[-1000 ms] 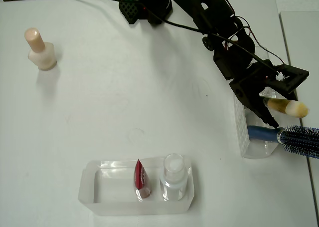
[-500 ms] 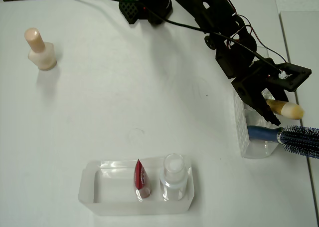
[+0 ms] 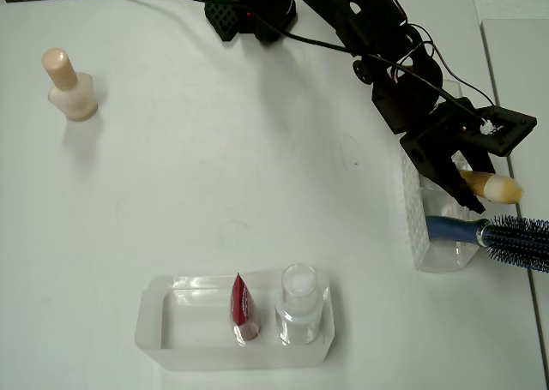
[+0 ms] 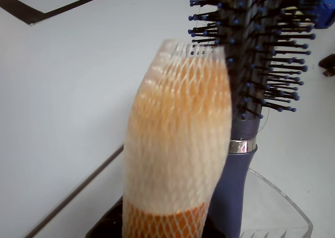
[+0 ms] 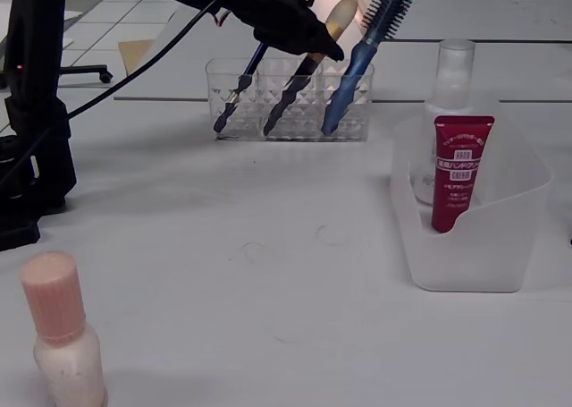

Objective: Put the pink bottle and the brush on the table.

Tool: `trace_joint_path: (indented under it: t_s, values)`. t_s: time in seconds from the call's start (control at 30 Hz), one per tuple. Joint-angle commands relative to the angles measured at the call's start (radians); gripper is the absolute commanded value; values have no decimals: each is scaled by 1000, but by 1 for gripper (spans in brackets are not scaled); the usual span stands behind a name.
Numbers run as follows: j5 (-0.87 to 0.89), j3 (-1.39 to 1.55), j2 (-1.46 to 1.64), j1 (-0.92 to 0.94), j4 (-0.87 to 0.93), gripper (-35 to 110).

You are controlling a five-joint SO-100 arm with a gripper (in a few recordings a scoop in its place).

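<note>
The pink bottle (image 3: pixel 71 86) stands upright on the white table (image 3: pixel 214 150) at the far left, also near the front in the fixed view (image 5: pixel 58 335). The brush (image 3: pixel 491 186), black-handled with a cream tip in netting (image 4: pixel 175 144), leans in a clear holder (image 3: pixel 426 236) at the right. My gripper (image 3: pixel 467 193) is shut on the brush just below its tip, seen in the fixed view too (image 5: pixel 322 45). The brush's lower end still rests inside the holder (image 5: pixel 286 103).
A blue round hairbrush (image 3: pixel 506 234) and a thin black stick (image 5: pixel 237 89) share the holder. A clear tray (image 3: pixel 163 321) near the front edge holds a red tube (image 3: pixel 243 309) and a white-capped clear bottle (image 3: pixel 298 304).
The brush tip has shifted a little left, toward the holder, as the gripper's jaws came together on it. The pink bottle and tray have not moved.
</note>
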Motion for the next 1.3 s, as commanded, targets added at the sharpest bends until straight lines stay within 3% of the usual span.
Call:
trace_joint_path:
  t_s: [0.0, 0.53, 1.27]
  values:
    - [-15, -8, 94, 0, 17, 0]
    - [9, 0, 304, 2, 179, 0]
    - [43, -336, 525, 103, 750, 0]
